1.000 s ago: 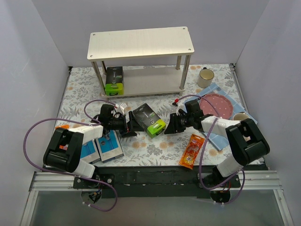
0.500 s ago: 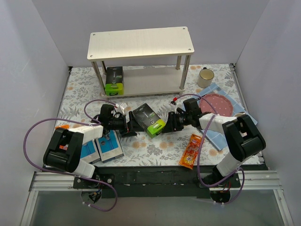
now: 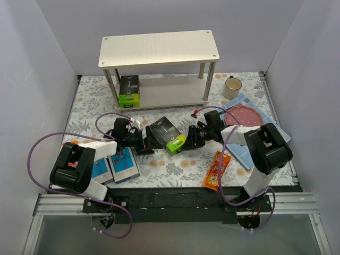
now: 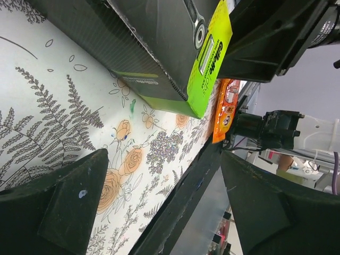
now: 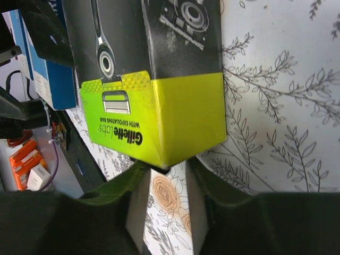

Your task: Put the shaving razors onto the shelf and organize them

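Note:
A black razor box with a lime-green end (image 3: 169, 134) lies on the floral mat in the middle. My left gripper (image 3: 150, 139) is open at its left side, and the box (image 4: 159, 48) lies just past the tips (image 4: 163, 156). My right gripper (image 3: 187, 139) has its jaws a narrow gap apart, and the box's lime corner (image 5: 159, 106) touches the tips (image 5: 167, 167). A second black-and-lime box (image 3: 129, 90) stands on the shelf's (image 3: 159, 49) lower board. Two blue-and-white boxes (image 3: 116, 164) lie front left. One orange packet (image 3: 217, 170) lies front right. Another orange packet (image 3: 69, 143) is partly hidden by the left arm.
A beige mug (image 3: 232, 86) stands back right. A pink plate (image 3: 245, 118) rests on a blue tiled mat, and a second mug (image 3: 272, 132) shows behind the right arm. Grey walls close in both sides. The black base rail (image 3: 175, 199) runs along the near edge.
My right gripper has moved left until its tips touch the box's lime end. The left arm has not moved.

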### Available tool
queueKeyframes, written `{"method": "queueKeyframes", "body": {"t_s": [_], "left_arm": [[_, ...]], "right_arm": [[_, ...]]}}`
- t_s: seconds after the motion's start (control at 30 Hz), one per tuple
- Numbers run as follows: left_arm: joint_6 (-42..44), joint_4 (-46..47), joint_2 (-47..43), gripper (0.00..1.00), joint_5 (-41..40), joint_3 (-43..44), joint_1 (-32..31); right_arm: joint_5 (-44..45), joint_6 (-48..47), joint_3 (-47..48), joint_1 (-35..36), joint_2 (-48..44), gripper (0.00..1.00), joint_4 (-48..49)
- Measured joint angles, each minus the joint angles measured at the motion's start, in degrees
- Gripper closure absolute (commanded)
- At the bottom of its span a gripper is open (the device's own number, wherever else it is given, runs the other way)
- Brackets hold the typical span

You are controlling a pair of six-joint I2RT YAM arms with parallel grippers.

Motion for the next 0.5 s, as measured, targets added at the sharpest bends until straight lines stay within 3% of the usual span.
{"method": "queueKeyframes", "body": {"t_s": [0.07, 0.17, 0.5], "left_arm": [[-0.37, 0.04, 0.02, 0.02, -0.15, 0.0, 0.0], [-3.04, 0.94, 0.02, 0.02, -0.61, -0.15, 0.0], [-17.14, 6.99, 6.29, 0.02, -2.08, -0.09, 0.0]], "right_arm": [[-0.79, 0.26, 1.01, 0.0, 1.55, 0.89, 0.22], [-1.9, 0.9, 2.58, 0.0, 2.93, 0.98, 0.61], [-3.85, 8.74, 6.32, 0.52, 3.08, 0.99, 1.99]]}}
